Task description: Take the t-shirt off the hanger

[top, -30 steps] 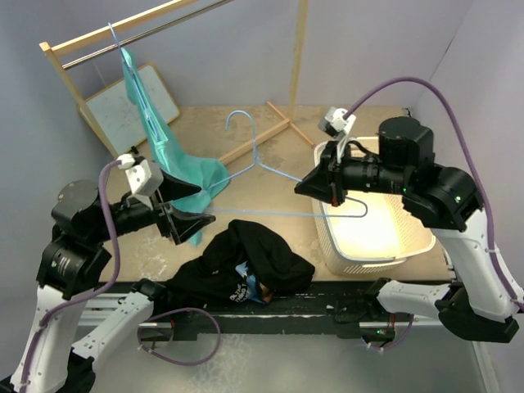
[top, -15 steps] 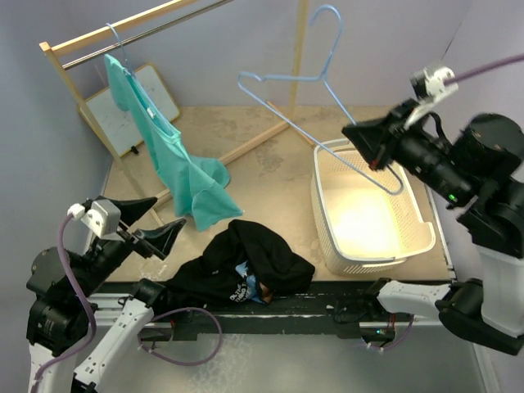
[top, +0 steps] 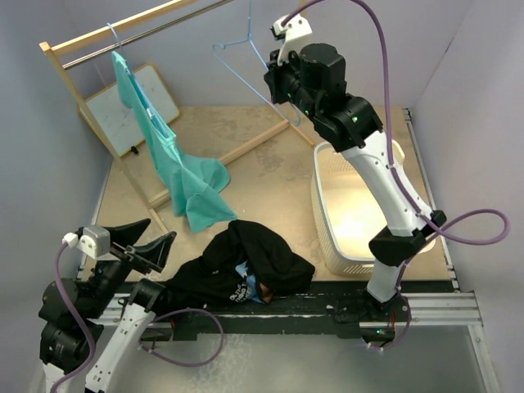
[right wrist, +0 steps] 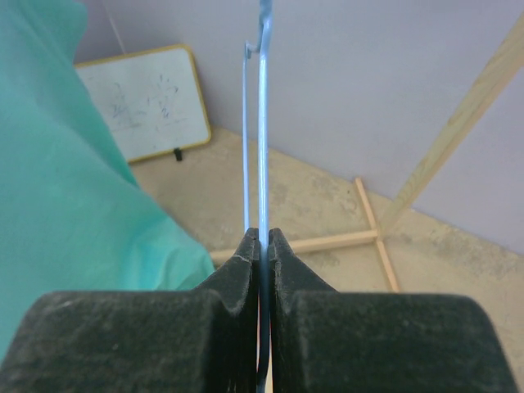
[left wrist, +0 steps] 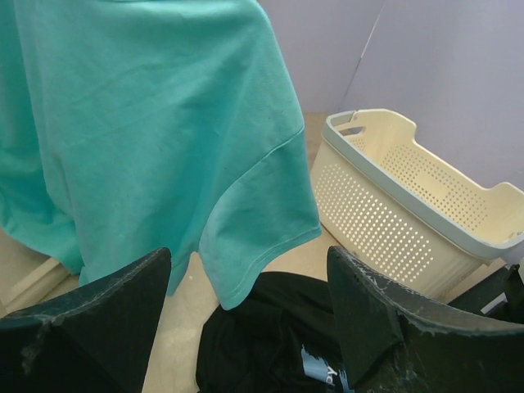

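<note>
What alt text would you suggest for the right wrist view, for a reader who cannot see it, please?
The right gripper, jaws closed, pinches a thin blue wire hanger rising straight up mid-frame. A teal t-shirt fills the left; behind are a small whiteboard against the lilac wall and a wooden rack frame on the tan tabletop.

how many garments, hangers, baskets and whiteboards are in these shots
garments: 2, teal t-shirt and black garment
hangers: 2, bare hanger in the right gripper, hanger on the rail carrying the teal t-shirt
basket: 1
whiteboard: 1
total: 6
</note>
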You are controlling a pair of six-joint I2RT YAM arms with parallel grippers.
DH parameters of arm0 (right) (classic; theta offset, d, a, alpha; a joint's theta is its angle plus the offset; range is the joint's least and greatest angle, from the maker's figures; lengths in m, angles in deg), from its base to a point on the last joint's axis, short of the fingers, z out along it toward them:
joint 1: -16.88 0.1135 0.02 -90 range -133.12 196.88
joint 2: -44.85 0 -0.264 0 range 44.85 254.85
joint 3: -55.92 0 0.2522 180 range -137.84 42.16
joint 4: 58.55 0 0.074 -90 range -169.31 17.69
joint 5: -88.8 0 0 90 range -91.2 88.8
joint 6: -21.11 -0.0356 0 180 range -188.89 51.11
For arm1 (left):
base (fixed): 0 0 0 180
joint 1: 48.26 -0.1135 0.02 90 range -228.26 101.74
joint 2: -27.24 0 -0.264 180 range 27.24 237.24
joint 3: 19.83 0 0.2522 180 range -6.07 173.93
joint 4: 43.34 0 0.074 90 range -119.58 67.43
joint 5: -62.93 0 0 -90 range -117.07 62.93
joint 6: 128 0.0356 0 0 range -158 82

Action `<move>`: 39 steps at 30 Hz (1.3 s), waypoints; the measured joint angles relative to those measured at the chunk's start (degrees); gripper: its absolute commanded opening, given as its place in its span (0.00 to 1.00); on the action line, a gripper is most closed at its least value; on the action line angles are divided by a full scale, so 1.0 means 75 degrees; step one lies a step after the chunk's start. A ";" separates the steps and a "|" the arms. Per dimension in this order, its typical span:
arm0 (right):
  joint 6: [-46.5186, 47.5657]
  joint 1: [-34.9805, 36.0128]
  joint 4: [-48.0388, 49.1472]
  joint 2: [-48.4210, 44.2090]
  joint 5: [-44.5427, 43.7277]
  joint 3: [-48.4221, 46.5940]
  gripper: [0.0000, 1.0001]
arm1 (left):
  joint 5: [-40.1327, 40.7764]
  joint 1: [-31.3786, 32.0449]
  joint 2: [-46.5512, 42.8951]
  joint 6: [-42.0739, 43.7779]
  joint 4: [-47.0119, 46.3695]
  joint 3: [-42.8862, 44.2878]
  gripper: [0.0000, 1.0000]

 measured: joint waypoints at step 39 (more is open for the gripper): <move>0.0052 0.0000 0.1784 -0.0653 0.0796 0.2162 0.69 | 0.0017 0.0000 0.0067 -0.0274 -0.0003 -0.0198 0.78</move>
